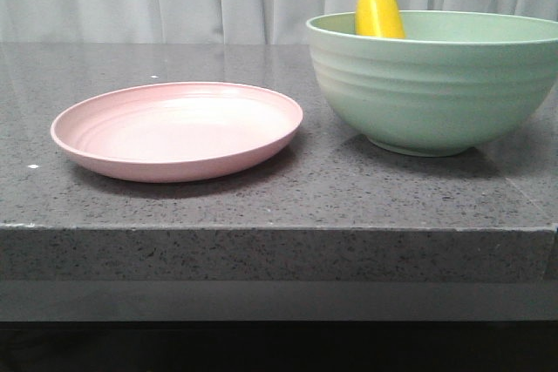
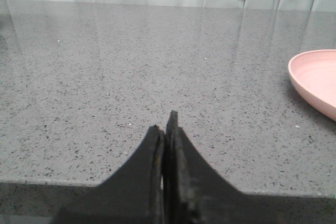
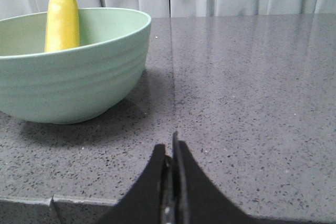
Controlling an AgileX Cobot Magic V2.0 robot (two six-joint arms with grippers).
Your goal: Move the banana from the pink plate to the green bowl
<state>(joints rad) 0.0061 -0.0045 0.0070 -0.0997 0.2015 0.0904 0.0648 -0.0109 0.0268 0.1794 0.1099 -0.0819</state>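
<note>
The bright yellow, plump banana (image 1: pixel 379 9) stands nearly upright inside the large, deep, pale mint-green ribbed bowl (image 1: pixel 432 93), its lower part hidden by the wall and its rounded upper end leaning against the inside of the rim on the side nearest the plate; it looks to be propped there because the bowl is deep and the fruit is too long to lie flat against the curved wall. Just beside the bowl, apart from it, the wide, shallow, pale pink plate (image 1: pixel 179 132) sits with nothing on it, so the transfer appears to be done. Both dishes rest on a dark speckled stone countertop (image 1: pixel 261 206), near its front edge. The left gripper (image 2: pixel 167 129) has its black fingers pressed together with nothing between them, low over bare counter on the far side of the plate from the bowl. The right gripper (image 3: pixel 170 150) is likewise closed and holds nothing, near the counter's edge on the bowl's other side, away from the plate. Both seem parked clear of the dishes, as suits a finished job.
</note>
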